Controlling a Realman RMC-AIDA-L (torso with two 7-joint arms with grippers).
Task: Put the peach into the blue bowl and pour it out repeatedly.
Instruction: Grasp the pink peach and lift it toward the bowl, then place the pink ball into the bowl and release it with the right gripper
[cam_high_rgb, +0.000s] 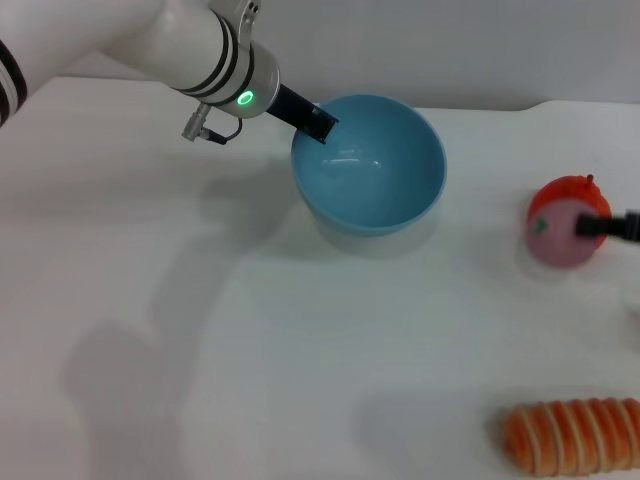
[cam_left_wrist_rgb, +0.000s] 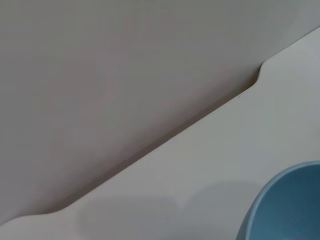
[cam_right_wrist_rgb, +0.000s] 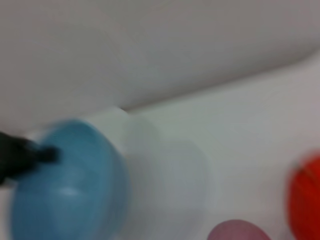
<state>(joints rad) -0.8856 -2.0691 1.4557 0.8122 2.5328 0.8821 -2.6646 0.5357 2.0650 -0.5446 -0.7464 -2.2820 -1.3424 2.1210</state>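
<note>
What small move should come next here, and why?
Probably the right end effector should carry the peach it holds to the bowl: the blue bowl sits empty with the left end effector at its rim, and the peach is already off the table.

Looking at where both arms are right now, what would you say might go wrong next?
1. The right end effector is at the peach, which touches the orange-red fruit; a grasp could nudge that fruit or roll the peach away.
2. The left end effector is at the rim of the blue bowl, which looks tilted and empty; a slip might drop or shift it before the peach arrives.
</note>
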